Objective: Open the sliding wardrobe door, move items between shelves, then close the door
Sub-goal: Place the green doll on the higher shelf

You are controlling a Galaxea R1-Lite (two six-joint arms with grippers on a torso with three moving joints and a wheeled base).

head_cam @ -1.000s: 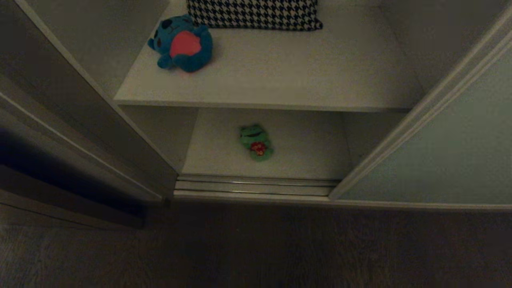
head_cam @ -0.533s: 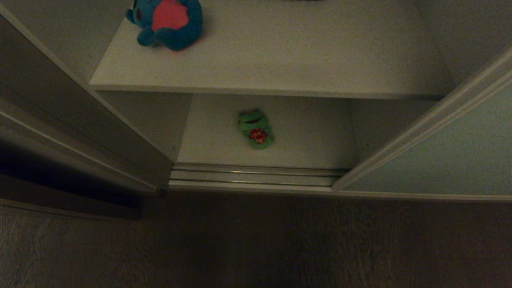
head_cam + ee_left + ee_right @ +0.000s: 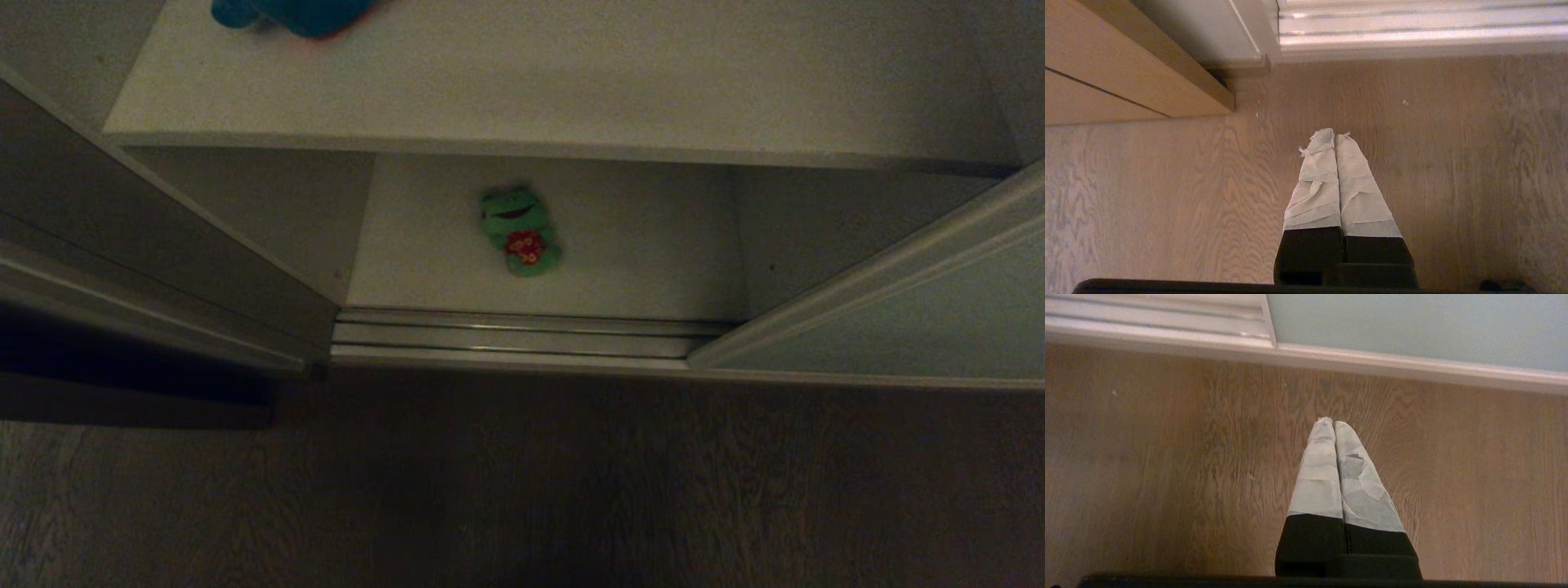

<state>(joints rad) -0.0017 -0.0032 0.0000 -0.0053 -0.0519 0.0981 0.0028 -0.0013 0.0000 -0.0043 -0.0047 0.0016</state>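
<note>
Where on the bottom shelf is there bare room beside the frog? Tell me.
The green frog lies near mid-width on the bottom shelf. Bare board lies on both sides, out to the white side walls, the right patch wider. The strip between the frog and the door track is narrow.

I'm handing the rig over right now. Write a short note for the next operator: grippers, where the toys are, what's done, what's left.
Left gripper: shut, empty, hanging over the wood floor by the door track.
Right gripper: shut, empty, over the floor in front of the sliding wardrobe door.
Door: slid open to the right; compartment exposed.
Green frog toy: lying on the bottom shelf, near the middle.
Blue plush toy: on the shelf above, left side, mostly cut off in the head view.
Done: door open.
Left: whether any toy has been moved yet is unclear; finish moving, close the door.
</note>
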